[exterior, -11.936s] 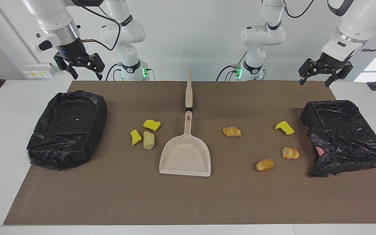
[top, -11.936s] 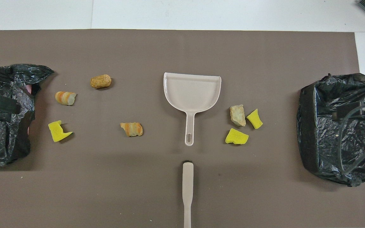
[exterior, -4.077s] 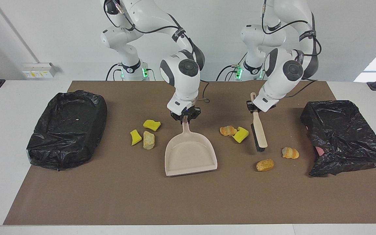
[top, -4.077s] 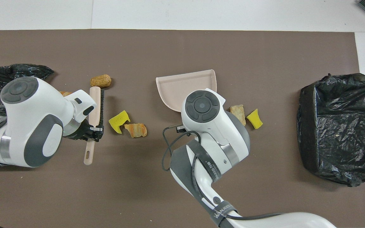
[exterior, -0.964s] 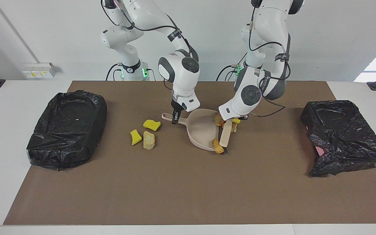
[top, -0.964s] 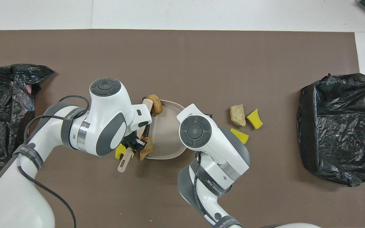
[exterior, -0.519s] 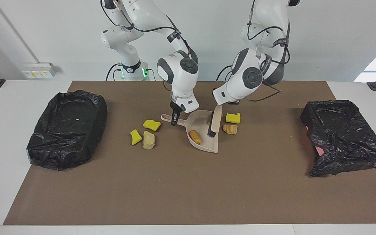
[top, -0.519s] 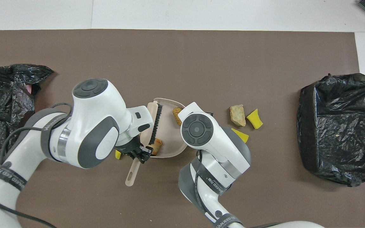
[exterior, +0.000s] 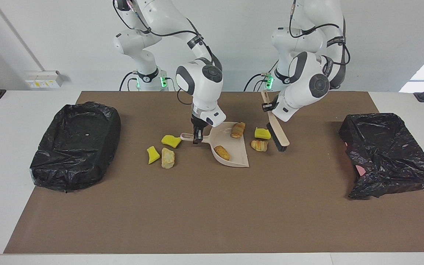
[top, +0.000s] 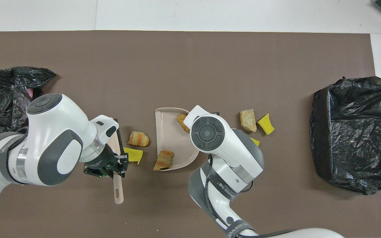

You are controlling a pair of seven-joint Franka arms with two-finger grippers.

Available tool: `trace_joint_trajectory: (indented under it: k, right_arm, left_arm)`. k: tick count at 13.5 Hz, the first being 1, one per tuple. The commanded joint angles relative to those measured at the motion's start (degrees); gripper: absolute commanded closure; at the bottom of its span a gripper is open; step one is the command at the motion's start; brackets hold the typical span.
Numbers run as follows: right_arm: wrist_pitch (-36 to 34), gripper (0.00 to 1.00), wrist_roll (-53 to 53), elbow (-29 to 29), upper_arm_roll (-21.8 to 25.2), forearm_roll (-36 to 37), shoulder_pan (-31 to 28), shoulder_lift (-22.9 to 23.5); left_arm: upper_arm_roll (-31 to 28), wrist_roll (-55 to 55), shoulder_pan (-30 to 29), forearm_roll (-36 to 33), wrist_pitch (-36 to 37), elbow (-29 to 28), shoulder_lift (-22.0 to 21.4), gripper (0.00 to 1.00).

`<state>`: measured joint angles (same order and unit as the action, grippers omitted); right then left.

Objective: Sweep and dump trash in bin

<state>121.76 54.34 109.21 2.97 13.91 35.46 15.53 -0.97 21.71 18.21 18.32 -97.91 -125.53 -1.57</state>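
Right claw [exterior: 197,137] pinching dustpan [exterior: 231,148] handle, pan flat on brown mat [exterior: 212,213] mid-bench; left claw [exterior: 268,107] pinching brush [exterior: 277,135] handle, bristles down beside pan mouth (toward left arm's end); orange-brown lump [exterior: 221,152] inside pan; striped lump [exterior: 237,130] on pan rim nearer robots; yellow sponge [exterior: 262,133] and striped bread lump [exterior: 259,145] on mat between pan and brush; three scraps [exterior: 163,151] clustered beside pan handle, toward right arm's end; black-lined bins [exterior: 76,145] at both bench ends.
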Motion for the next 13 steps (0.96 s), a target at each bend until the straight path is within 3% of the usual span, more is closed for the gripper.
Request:
trace_joint_trajectory:
  k: [1,4,7,11,13]
  right_arm:
    - [0.9,1.00,1.1,-0.5,-0.6,1.0,-1.2,0.8]
    - [1.2,1.00,0.2,-0.2,-0.6,1.0,-1.3,0.8]
    - [1.7,1.00,-0.1,-0.1,-0.6,0.9,-1.3,0.8]
    - [1.7,1.00,-0.3,-0.1,-0.6,0.9,-1.2,0.8]
    - [1.7,1.00,-0.4,-0.1,-0.6,0.9,-1.3,0.8]
  left_arm:
    - [0.6,1.4,-0.3,0.4,-5.1,-9.2,-4.9,1.00]
    - [1.1,3.0,5.1,1.5,-13.7,-11.5,-2.7,1.00]
    - [1.1,2.6,11.5,7.4,-19.6,-10.3,0.9,1.00]
    - [1.1,2.1,17.7,10.2,-20.2,-1.1,5.8,1.00]
    - [1.1,2.3,21.9,10.3,-22.7,-0.9,5.8,1.00]
